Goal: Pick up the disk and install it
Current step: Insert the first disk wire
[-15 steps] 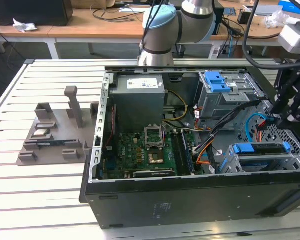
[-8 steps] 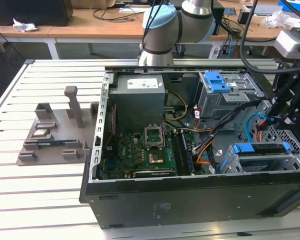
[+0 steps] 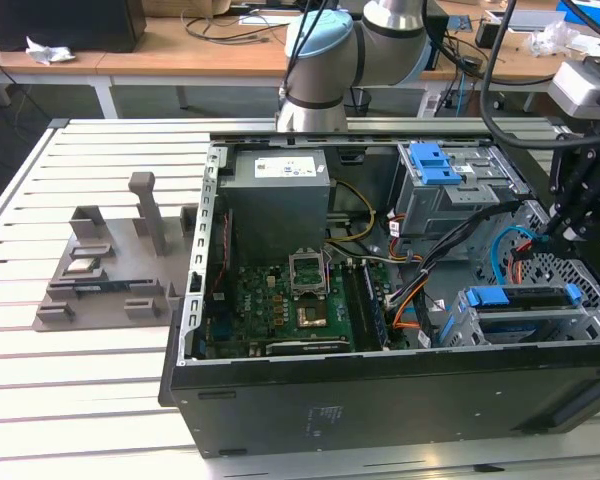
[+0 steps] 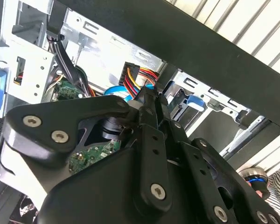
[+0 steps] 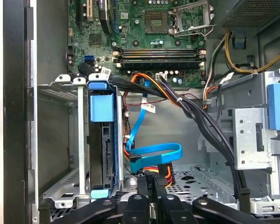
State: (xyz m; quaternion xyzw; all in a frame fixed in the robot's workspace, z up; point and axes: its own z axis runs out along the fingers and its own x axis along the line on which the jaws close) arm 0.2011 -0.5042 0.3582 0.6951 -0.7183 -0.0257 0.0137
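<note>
The disk (image 3: 520, 299) sits in the grey metal cage (image 3: 472, 332) at the near corner of the open computer case, on the exterior view's right, with its blue rails showing along the top. In the first wrist view the disk (image 5: 105, 154) stands edge-on in the same cage (image 5: 60, 140), a blue tab at each end. My gripper (image 3: 550, 238) hangs above and behind that cage, apart from the disk. Its fingers (image 5: 147, 186) are drawn together, and a black connector with red, orange and yellow wires (image 4: 132, 74) lies right at the gripper (image 4: 151, 96).
A loose blue data cable (image 5: 154, 151) and a black cable bundle (image 5: 200, 116) cross the space beside the cage. A second drive cage with a blue latch (image 3: 435, 165) and a grey power supply (image 3: 278, 190) stand at the back. A grey fixture (image 3: 110, 260) lies on the slatted table.
</note>
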